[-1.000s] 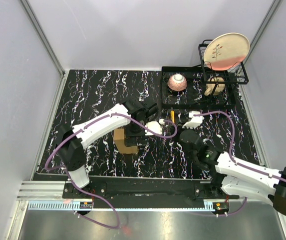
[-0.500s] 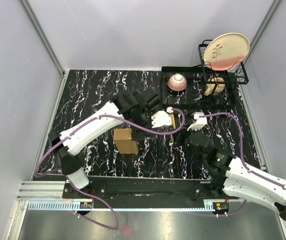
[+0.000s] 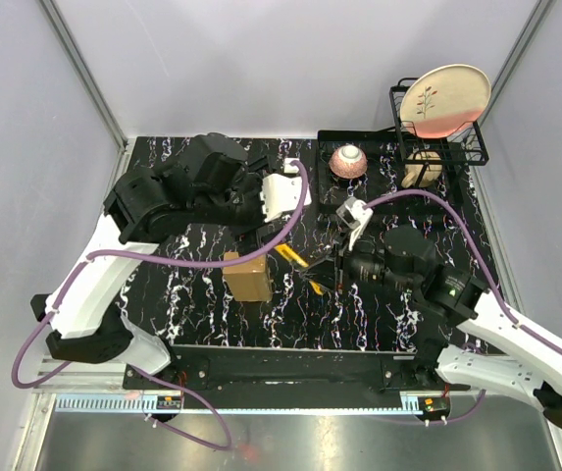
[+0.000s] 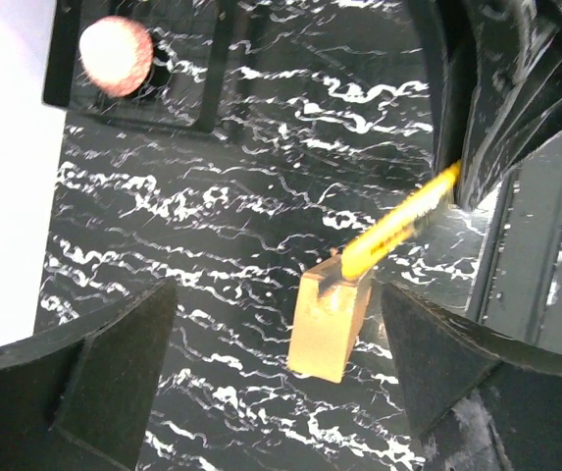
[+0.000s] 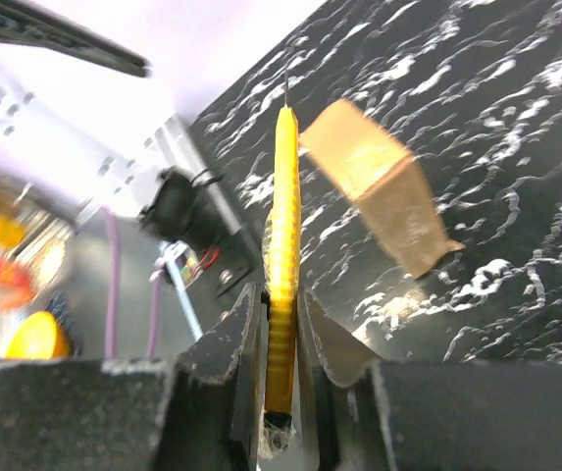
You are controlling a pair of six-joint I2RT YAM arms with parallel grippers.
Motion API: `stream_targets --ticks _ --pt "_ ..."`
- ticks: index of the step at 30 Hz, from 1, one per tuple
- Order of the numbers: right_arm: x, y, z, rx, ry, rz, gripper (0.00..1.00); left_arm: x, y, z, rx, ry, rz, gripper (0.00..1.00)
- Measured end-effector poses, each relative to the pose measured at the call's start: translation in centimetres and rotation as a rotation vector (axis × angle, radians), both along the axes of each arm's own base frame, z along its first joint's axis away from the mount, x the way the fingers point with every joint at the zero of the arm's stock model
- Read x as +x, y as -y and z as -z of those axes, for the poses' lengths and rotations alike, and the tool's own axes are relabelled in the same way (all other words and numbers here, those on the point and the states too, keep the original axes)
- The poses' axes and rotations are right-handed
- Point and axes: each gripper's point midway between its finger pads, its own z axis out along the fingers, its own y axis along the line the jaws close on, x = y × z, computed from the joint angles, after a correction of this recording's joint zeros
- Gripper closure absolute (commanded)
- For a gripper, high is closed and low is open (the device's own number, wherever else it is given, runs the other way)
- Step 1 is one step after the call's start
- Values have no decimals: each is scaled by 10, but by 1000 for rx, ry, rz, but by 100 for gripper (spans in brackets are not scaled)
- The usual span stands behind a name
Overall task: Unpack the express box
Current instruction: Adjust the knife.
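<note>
The express box [image 3: 248, 277] is a small brown cardboard box, lid shut, on the black marbled table; it also shows in the left wrist view [image 4: 330, 316] and the right wrist view [image 5: 379, 191]. My right gripper [image 3: 324, 276] [image 5: 281, 304] is shut on the handle of the yellow utility knife [image 3: 293, 258] [image 5: 282, 216]. The knife points left, and in the left wrist view [image 4: 398, 224] its tip reaches the box's upper edge. My left gripper [image 3: 246, 218] [image 4: 281, 383] is open and empty, high above the box, which shows between its fingers.
A black wire tray [image 3: 388, 206] at the back right holds a pink bowl [image 3: 348, 161] [image 4: 116, 54]. A dish rack [image 3: 477, 147] behind it carries a patterned plate [image 3: 444, 98]. Grey walls close in the table on three sides.
My left gripper left the box, swung right, then rose high and back. My right arm swung left and now holds the knife with its tip at the box.
</note>
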Motion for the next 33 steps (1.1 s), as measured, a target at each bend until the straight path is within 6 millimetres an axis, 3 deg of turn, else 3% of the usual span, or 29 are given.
stream_targets --ticks 4,8,15,19,20,21,24,27,28,31,33 --pt "-27 -14 -14 -20 -30 -195 100 -16 6 -3 -42 -54 63 1" --pt "-44 -12 -16 -66 -58 -291 100 -33 12 -5 -81 -103 137 1" --pt "-57 -5 -44 -85 -13 -365 100 -74 2 6 -105 -185 295 1" --pt "-59 -2 -47 -116 -2 -386 100 -90 0 13 -108 -226 362 3" --pt "-59 -2 -46 -128 -3 -391 100 -91 1 13 -109 -234 372 7" --pt "-59 -3 -45 -138 -4 -396 100 -92 2 14 -109 -241 379 18" --pt "-58 -3 -42 -171 -12 -407 100 -93 7 19 -100 -263 396 38" --pt "-56 -3 -41 -194 -12 -413 100 -91 14 27 -82 -291 405 49" --pt "-56 -3 -41 -201 -11 -415 100 -90 16 30 -75 -299 404 60" --pt "-57 -1 -43 -212 -2 -417 100 -88 22 42 -46 -330 405 69" --pt "-55 3 -42 -230 5 -403 100 -89 25 48 -31 -350 407 82"
